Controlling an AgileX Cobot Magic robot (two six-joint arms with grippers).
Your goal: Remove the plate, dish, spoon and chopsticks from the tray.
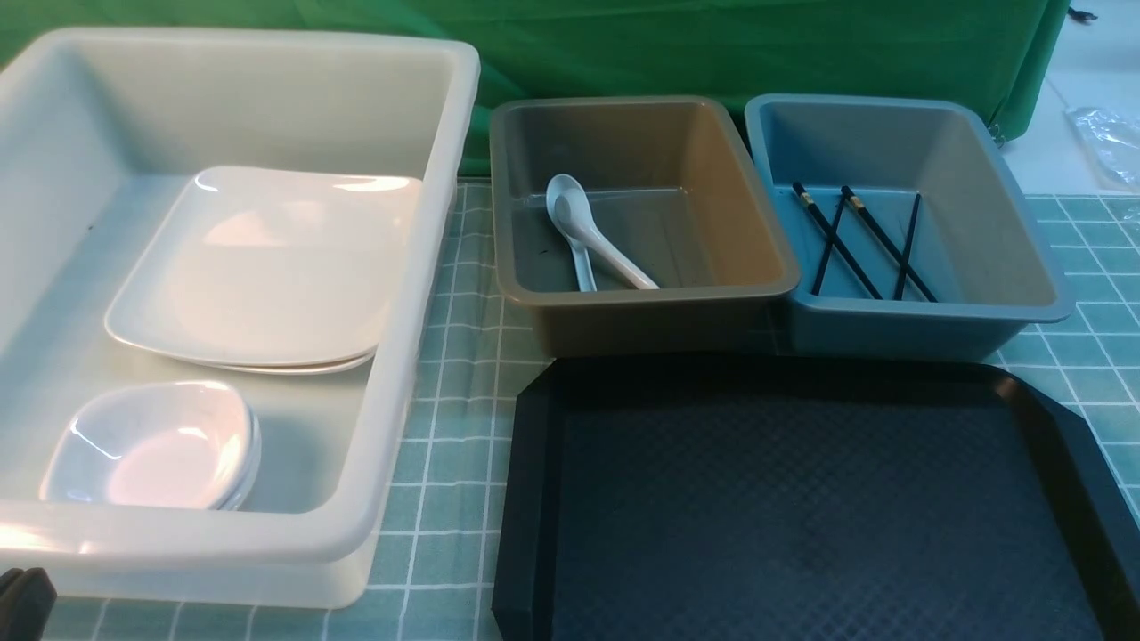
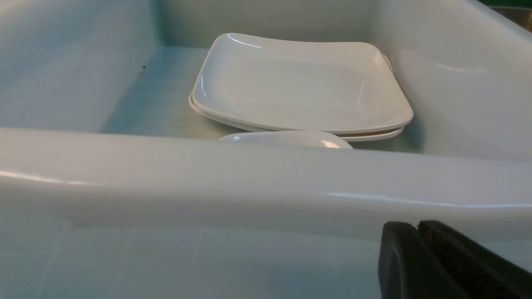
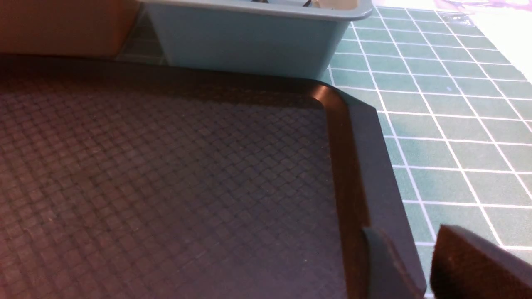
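Nearest to the robot, saw the big black plastic rectangular tray (image 1: 525, 499) (image 3: 365, 166) with cut-off corners, lying on the green mat with white grid lines (image 1: 454, 401), its diamond-textured floor bare. At the tray's right rim, in the right wrist view, found the right gripper (image 3: 409, 232) with its two dark fingers held a little apart, a strip of mat showing between them, gripping nothing. At the lower left corner of the front view, noticed only a dark edge of the left gripper (image 1: 22, 605) (image 2: 417, 226); in the left wrist view, saw its fingers pressed together with just a thin seam between, outside the near wall of the large white plastic tub (image 1: 427, 267) (image 2: 249, 166). Inside this tub, at the near end, found the small deep white dishes (image 1: 151, 445) (image 2: 286, 139) stacked one in another, and behind them the large glossy white rounded-square plate (image 1: 267, 267) (image 2: 299, 87), resting on a second plate of the same kind. Beyond the tray, just beside each other, saw the brown plastic tub (image 1: 748, 223) and the blue plastic tub (image 1: 1024, 223). In the brown one lay the glossy white ceramic spoon (image 1: 588, 231), with a second handle showing beside it. In the blue one lay the thin black chopsticks (image 1: 837, 242) with gold bands, four sticks crossing each other. Farthest, behind all tubs, hung a green cloth (image 1: 623, 44).
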